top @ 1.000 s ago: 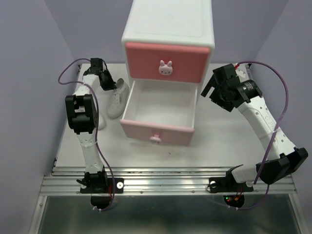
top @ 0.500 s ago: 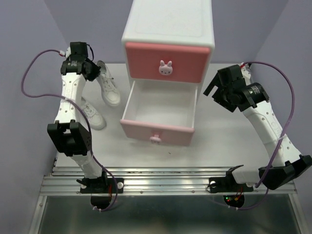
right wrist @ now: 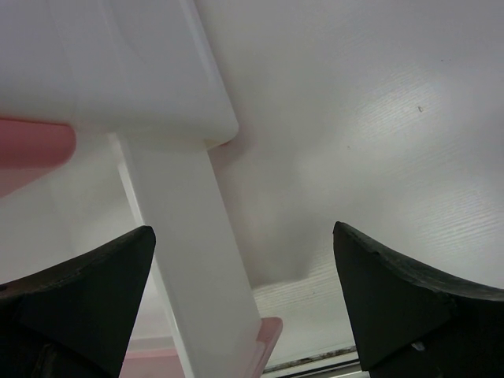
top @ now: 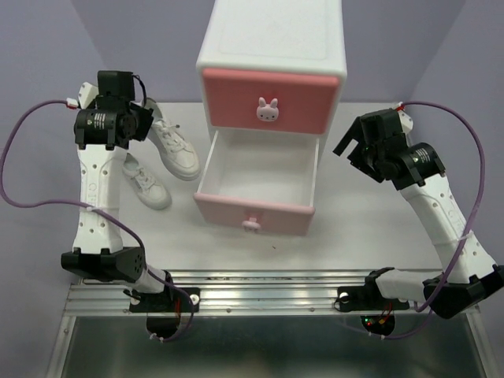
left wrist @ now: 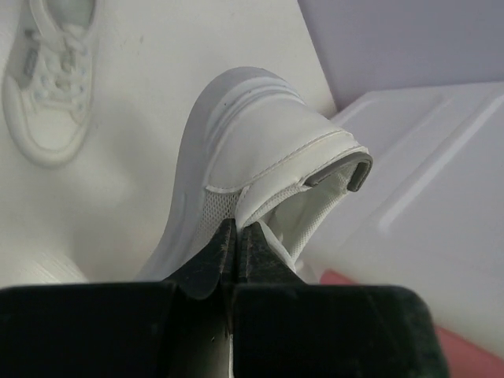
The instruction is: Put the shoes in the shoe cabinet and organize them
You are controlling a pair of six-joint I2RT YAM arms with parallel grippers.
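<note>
While your left gripper (left wrist: 236,240) pinches tight on the soft collar of a white shoe (left wrist: 260,150), held up just left of the shoe cabinet (top: 272,47), expect this light sneaker to dangle. Your right gripper (top: 350,142) gapes wide, empty. Count two white shoes, the other shoe (top: 146,183) lying on the table (top: 378,236); no orange; two drawers, the lower drawer (top: 256,211) pulled out.

White table (top: 358,236) is enclosed by lavender walls (top: 47,71) on three sides. An aluminium rail (top: 268,293) is fixed along its near edge. Light is even, diffuse.
</note>
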